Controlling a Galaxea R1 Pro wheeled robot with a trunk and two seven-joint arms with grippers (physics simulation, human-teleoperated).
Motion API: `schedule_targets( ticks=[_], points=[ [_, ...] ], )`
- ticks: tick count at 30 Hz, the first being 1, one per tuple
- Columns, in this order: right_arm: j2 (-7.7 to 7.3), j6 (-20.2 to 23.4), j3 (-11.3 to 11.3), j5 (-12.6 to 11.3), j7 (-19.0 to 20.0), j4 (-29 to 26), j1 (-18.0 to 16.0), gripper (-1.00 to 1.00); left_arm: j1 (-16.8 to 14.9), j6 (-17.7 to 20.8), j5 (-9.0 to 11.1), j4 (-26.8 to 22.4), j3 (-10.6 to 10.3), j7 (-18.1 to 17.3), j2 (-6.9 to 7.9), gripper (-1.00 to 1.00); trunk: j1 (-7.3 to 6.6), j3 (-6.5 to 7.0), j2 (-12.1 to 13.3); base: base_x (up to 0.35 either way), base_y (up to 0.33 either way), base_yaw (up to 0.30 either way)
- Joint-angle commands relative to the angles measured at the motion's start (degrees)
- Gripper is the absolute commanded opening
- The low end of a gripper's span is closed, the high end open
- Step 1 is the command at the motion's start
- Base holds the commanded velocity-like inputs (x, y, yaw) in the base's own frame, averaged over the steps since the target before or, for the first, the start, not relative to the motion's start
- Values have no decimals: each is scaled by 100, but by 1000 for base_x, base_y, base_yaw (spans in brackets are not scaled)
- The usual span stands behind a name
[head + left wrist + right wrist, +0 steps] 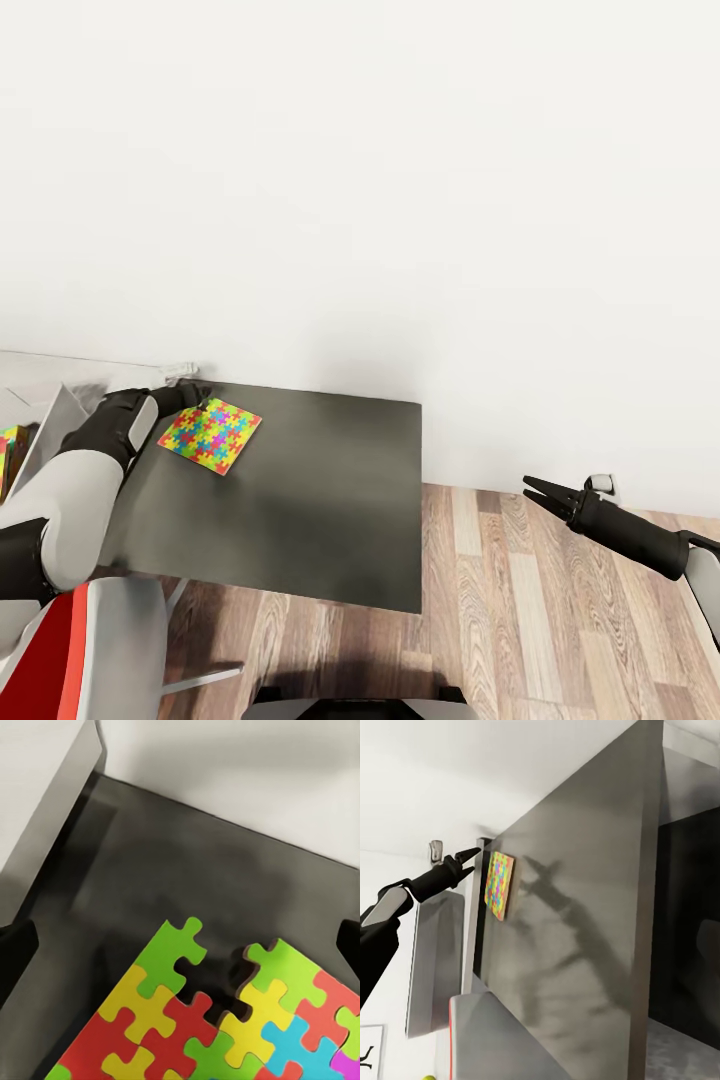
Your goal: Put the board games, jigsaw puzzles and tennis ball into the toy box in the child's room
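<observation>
Home bedroom — wood-plank floor (560, 600), jigsaw puzzle (210, 435) on table (320, 500).

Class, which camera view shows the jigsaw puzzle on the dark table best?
The head view: the whole jigsaw puzzle lies flat, unobstructed. The left wrist view shows just one corner up close; the right wrist view shows it small and edge-on.

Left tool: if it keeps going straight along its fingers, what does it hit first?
Most likely the near edge of the multicoloured square jigsaw puzzle, flat on the dark grey cabinet top. The left tool sits right at it; exact height is unclear.
</observation>
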Motion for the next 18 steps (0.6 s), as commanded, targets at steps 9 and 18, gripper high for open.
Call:
schedule_targets(
  ticks=[9, 18],
  points=[
    [-1, 24, -4, 4, 19, 0, -4, 100, -4, 34, -27, -7, 42, -29, -23, 100, 3, -37, -9, 0, 0, 0],
    [-1, 28, -4, 4, 24, 0, -4, 100, -4, 37, -27, -6, 48, -30, -41, 100, 3, -82, -9, 0, 0, 0]
  ],
)
